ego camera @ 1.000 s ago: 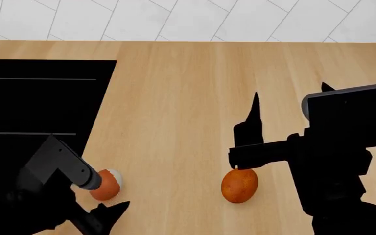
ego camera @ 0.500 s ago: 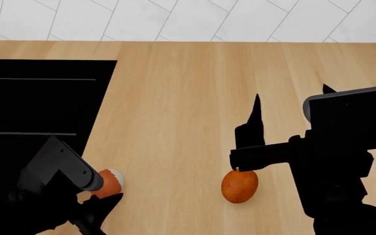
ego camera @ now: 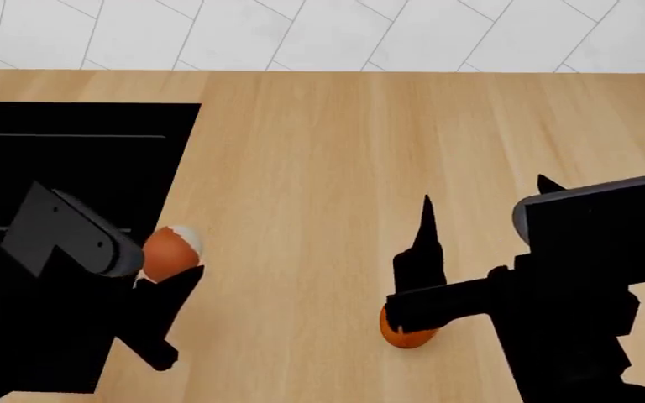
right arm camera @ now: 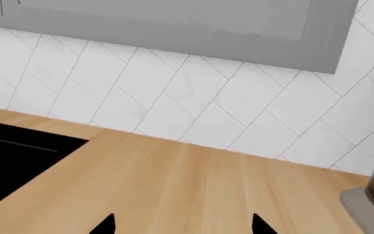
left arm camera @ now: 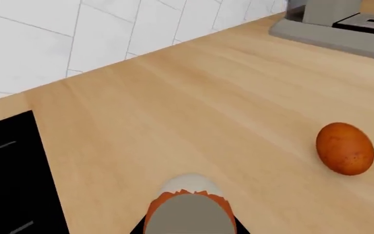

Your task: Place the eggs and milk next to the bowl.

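Your left tool point(ego camera: 164, 281) is closed on the white-tipped egg point(ego camera: 168, 252), clear of the desk point(ego camera: 300, 168); a smooth shell held near one end may slip. Your right tool point(ego camera: 418, 277), spread and empty, hangs over the other egg point(ego camera: 406, 334) and could nudge it rolling; neither bowl nor milk is in view

Black blocky arms point(ego camera: 574, 277); pointed black jaws.
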### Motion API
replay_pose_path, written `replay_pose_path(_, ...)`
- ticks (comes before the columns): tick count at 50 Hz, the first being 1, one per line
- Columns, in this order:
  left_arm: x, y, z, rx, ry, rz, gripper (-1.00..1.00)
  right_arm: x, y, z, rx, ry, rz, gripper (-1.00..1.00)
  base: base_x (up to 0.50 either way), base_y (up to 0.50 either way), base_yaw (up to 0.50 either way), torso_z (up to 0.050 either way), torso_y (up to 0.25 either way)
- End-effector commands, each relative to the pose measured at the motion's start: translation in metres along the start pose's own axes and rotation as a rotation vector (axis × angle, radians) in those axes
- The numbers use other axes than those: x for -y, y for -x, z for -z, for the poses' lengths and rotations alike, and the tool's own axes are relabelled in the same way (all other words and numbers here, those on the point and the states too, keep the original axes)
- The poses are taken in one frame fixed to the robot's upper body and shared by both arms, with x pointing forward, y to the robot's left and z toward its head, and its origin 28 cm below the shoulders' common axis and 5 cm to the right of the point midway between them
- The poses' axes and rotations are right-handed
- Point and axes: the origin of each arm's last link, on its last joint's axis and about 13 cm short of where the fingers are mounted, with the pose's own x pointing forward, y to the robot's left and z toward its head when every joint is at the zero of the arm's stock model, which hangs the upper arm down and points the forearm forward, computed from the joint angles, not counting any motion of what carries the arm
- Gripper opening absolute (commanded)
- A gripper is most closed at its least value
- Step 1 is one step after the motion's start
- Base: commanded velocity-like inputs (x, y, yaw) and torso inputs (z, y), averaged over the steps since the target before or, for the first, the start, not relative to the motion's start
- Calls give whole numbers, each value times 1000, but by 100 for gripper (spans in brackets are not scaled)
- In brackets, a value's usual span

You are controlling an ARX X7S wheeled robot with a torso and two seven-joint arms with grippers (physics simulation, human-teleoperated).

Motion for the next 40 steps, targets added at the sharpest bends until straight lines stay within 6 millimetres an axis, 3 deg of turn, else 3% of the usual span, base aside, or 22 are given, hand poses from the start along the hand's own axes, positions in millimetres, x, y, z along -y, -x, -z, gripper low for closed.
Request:
replay_pose_path(1,-1,4,-17,106,27,-40,-100,-3,15,6,-53,-8,-99,100,0,0,0,0,0)
replay_pose_path(17,-3,6,-16,130,38,-70,-100,-12,23,18,-161,-3,-233,100,0,0,0,0,0)
replay_pose_path(40,-2,3,-13,122,33,-58,-100,-13,21,38,-235,-22,-243,100,0,0,0,0,0)
